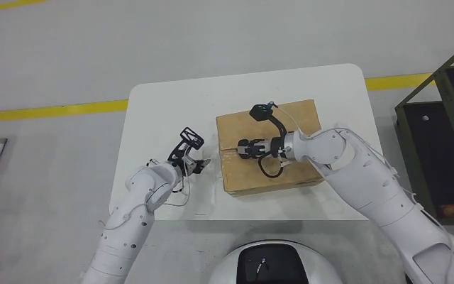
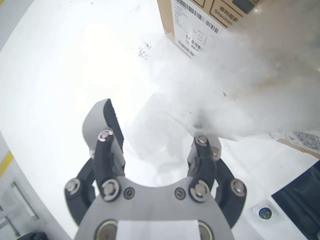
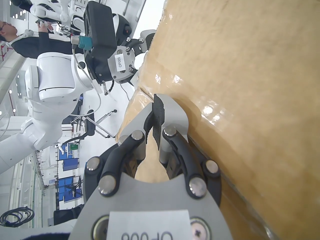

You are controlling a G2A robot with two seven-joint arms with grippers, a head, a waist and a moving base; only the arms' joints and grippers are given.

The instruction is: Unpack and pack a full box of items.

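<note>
Top view: a closed cardboard box (image 1: pixel 237 128) sits on a white table (image 1: pixel 163 113), with one claw on its top and the other off to its side.
Right claw (image 1: pixel 240 149): it lies low along the top of the box, with its tips at the edge where the middle seam ends.
Right claw's grip: in the right wrist view the right claw (image 3: pixel 156 112) is clenched, its two pads pressed together. Whether anything thin is caught between them cannot be told.
Left claw (image 1: pixel 200 165): it is over bare table, near the side of the box and apart from it.
Left claw's grip: in the left wrist view the left claw (image 2: pixel 155 118) is released, its fingers standing wide apart.
Box: it lies directly beneath the right claw, brown top (image 3: pixel 237 51) close against one finger. Ahead of the left claw, its labelled side (image 2: pixel 162 6) stands upright on the table (image 2: pixel 62 63).
Tape (image 3: pixel 175 78): a glossy clear strip runs along the seam, just beside the right claw's finger.
Film (image 2: pixel 250 76): a cloudy, blurred sheet covers the tip of one left-claw finger and part of the box beyond. Whether it is stuck to that finger cannot be told.
</note>
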